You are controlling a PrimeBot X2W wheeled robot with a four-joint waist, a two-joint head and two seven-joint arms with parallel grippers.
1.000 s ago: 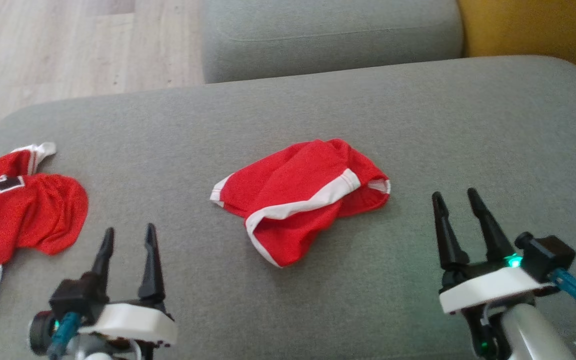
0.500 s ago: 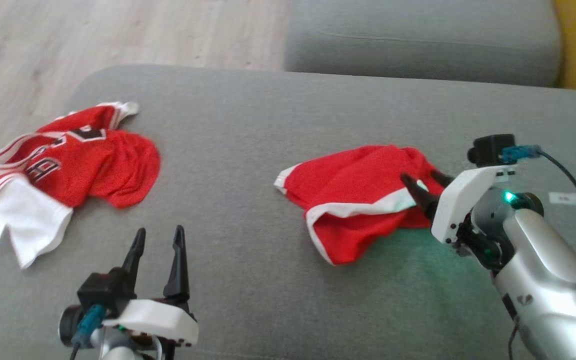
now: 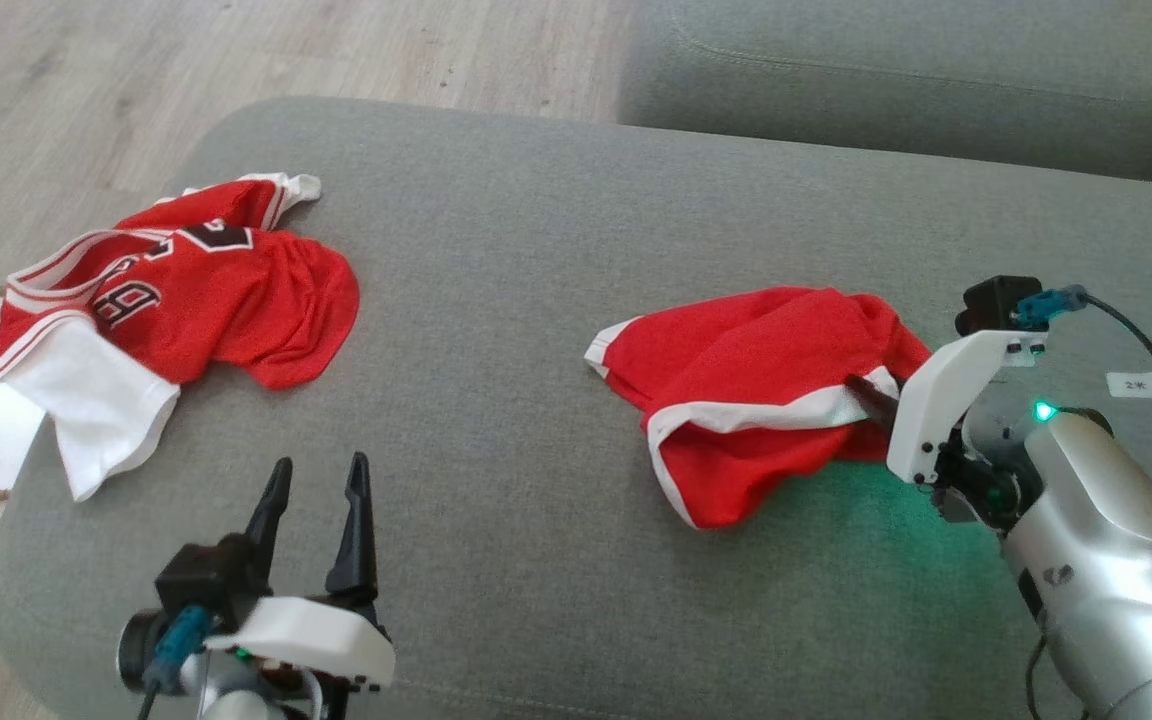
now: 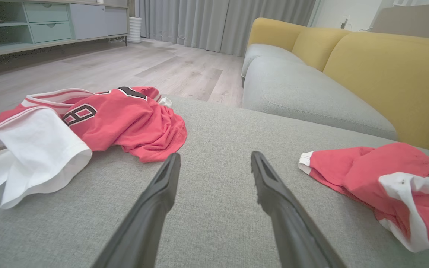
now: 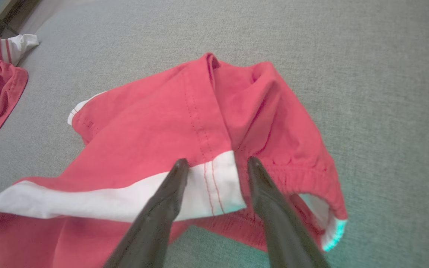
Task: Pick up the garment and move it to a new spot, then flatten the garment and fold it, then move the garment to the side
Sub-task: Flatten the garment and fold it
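Since a second ago my right hand [image 5: 217, 160] has swung in from the near edge onto the red shorts [image 3: 736, 370], and my head has turned too, so the whole view has slid. Nearest me, my left hand [image 3: 320, 463] hovers wide open over the sofa cushion [image 3: 536, 250], holding nothing. Further out, my right fingers stand apart astride the white band [image 5: 88, 203], tips on the cloth, not yet pinched. I judge the shorts light, thin and limp: they will sag and bunch, so the stitched, doubled band is the firmest place to grip. They lie crumpled, folded over themselves, red with white trim, right of the cushion's middle. Farther left, well apart, lies a red jersey [image 3: 236, 290]
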